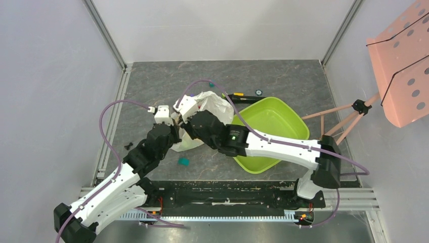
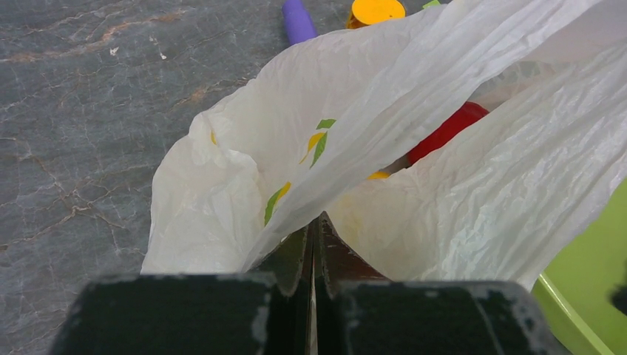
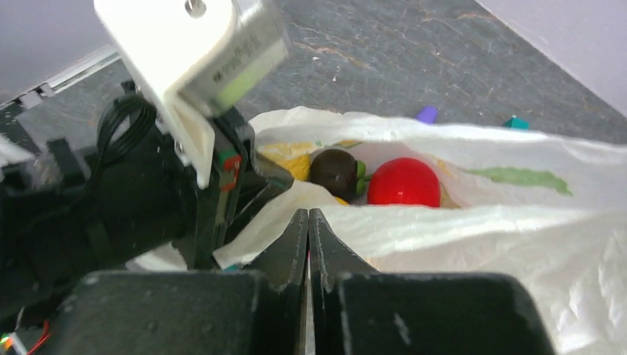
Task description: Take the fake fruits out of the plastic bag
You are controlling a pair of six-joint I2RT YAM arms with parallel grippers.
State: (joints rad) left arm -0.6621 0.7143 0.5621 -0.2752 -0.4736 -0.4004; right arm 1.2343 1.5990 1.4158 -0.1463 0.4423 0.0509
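Note:
The plastic bag (image 1: pixel 212 105) lies crumpled on the table, left of the tray, with its mouth held open. My left gripper (image 2: pixel 316 222) is shut on a fold of the bag's film (image 2: pixel 414 96). My right gripper (image 3: pixel 308 216) is shut on the bag's near rim (image 3: pixel 444 222). Both grippers meet at the bag's left end in the top view, the left one (image 1: pixel 175 124) beside the right one (image 1: pixel 183 121). Inside the bag I see a red fruit (image 3: pixel 404 182), a dark purple-black ball (image 3: pixel 334 171) and a bit of yellow fruit (image 3: pixel 296 164). The red fruit also shows in the left wrist view (image 2: pixel 444 133). Other fruits are hidden.
A lime-green tray (image 1: pixel 275 124) sits right of the bag, touching it. A teal block (image 1: pixel 183 161) lies near the left arm. A purple cylinder (image 2: pixel 298 18) and an orange block (image 2: pixel 377 9) lie beyond the bag. A pink perforated stand (image 1: pixel 399 66) is at the far right.

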